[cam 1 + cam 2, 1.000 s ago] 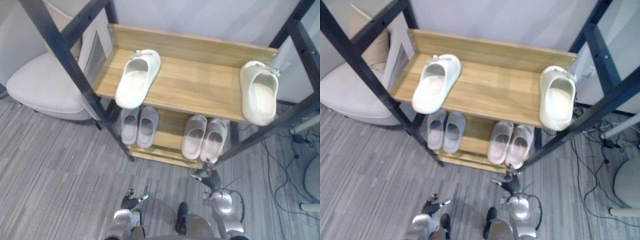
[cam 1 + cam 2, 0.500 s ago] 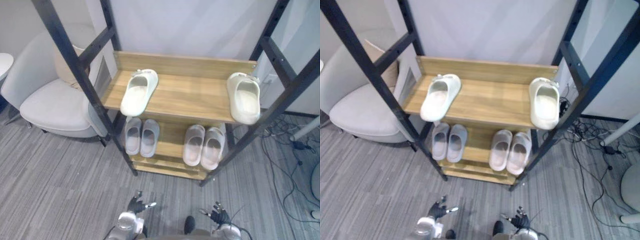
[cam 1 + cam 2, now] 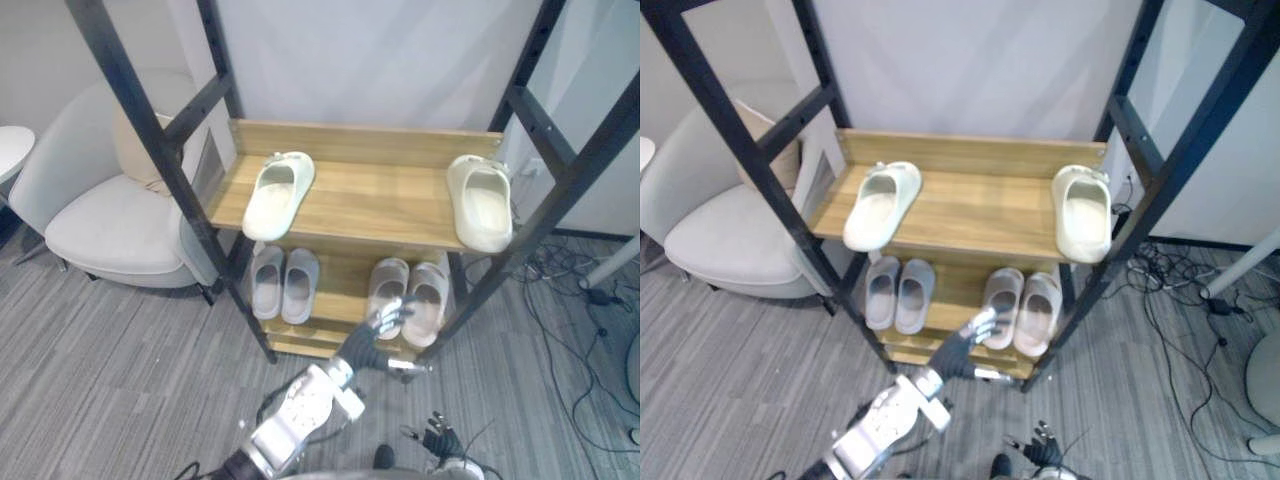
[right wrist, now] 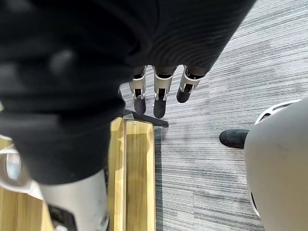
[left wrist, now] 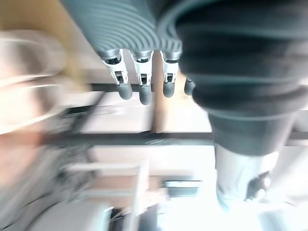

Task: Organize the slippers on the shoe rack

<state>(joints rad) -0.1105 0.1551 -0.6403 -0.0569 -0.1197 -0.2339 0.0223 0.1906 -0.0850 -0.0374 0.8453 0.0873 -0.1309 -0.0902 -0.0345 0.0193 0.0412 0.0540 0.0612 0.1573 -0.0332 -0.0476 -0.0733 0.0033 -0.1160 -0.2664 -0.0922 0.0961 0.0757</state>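
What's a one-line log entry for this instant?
left robot hand: open, near lower-right pair | right robot hand: open, low | top shelf: left slipper, right slipper far apart

Before you stands the shoe rack (image 3: 360, 142). On its upper shelf (image 3: 380, 200) the left slipper (image 3: 278, 195) lies at one end and the right slipper (image 3: 481, 202) at the other, well apart. On the lower shelf (image 3: 340, 292) the left pair (image 3: 284, 284) sits beside the right pair (image 3: 408, 296). Your left hand (image 3: 368, 335) is just in front of the right pair. Your right hand (image 3: 437, 440) is lower and nearer you. An armchair (image 3: 100, 215) stands left of the rack, and cables (image 3: 560, 275) lie to its right.
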